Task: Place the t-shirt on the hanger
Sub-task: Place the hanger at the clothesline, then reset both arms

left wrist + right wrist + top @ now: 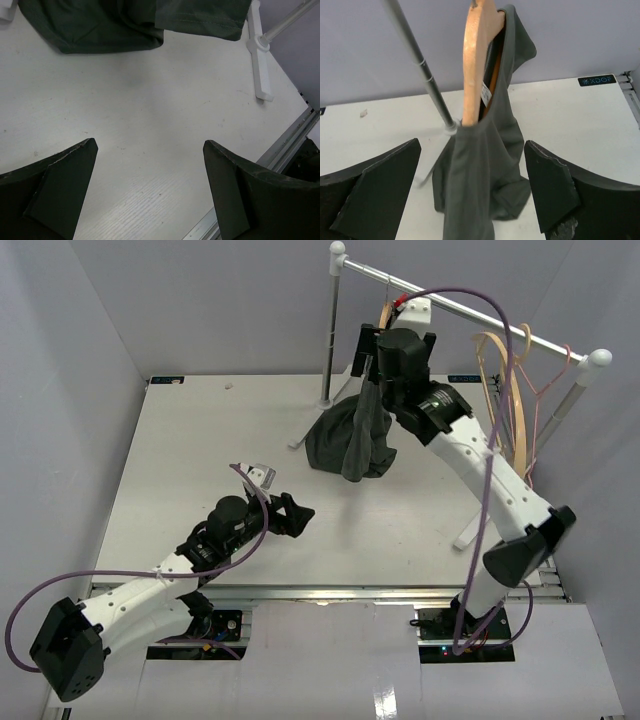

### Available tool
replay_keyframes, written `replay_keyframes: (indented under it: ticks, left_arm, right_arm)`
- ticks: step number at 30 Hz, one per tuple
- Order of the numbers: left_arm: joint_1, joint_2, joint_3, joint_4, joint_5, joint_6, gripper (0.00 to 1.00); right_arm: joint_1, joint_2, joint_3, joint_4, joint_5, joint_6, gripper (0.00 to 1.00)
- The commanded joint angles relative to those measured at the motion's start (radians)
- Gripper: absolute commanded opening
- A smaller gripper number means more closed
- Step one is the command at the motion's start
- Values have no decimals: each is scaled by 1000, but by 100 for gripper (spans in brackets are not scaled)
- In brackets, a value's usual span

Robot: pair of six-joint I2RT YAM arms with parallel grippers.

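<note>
The dark grey-green t-shirt (350,440) hangs by its neck from the tan wooden hanger (385,315) on the rack rail, and its lower part is bunched on the table. In the right wrist view one arm of the hanger (475,50) goes into the neck by the white label (485,91), and the t-shirt (485,175) drapes down. My right gripper (393,338) is open just in front of the shirt, which shows between the jaws without touching them (471,144). My left gripper (295,512) is open and empty, low over the table (150,142), with the shirt's hem (100,25) ahead.
The white rack's pole (420,65) stands beside the hanger. Its foot (260,65) lies on the table at the back, left of the shirt. Spare tan hangers (500,390) and a thin pink hanger (548,380) hang at the rail's right end. The table's metal front edge (285,150) is near my left gripper.
</note>
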Motion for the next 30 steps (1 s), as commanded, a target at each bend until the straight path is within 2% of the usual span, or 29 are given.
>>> replay_keyframes:
  ticks: [1,6,13,20,24,30]
  left_arm:
    - [-5,-74,-27,41,6,37,98]
    - [-7,-91,-49,67,29,47,98]
    - [-7,-80,-61,128,123,64,98]
    - [-9,-168,-66,126,159,52,98]
    - [-17,-237,-82,125,146,53,98]
    - [-28,-312,-104,125,107,61,98]
  right_arm:
    - [8,-175,-141,-95,-126,-6,90]
    - [24,-324,-346,-124,-191,16,90]
    - [53,-616,-721,57,-376,-21,90]
    - [90,-845,-1075,185,-503,-15,90]
    - [91,-953,-1198,254,-546,9,90]
    - [90,-1010,-1238,261,-516,-8,90]
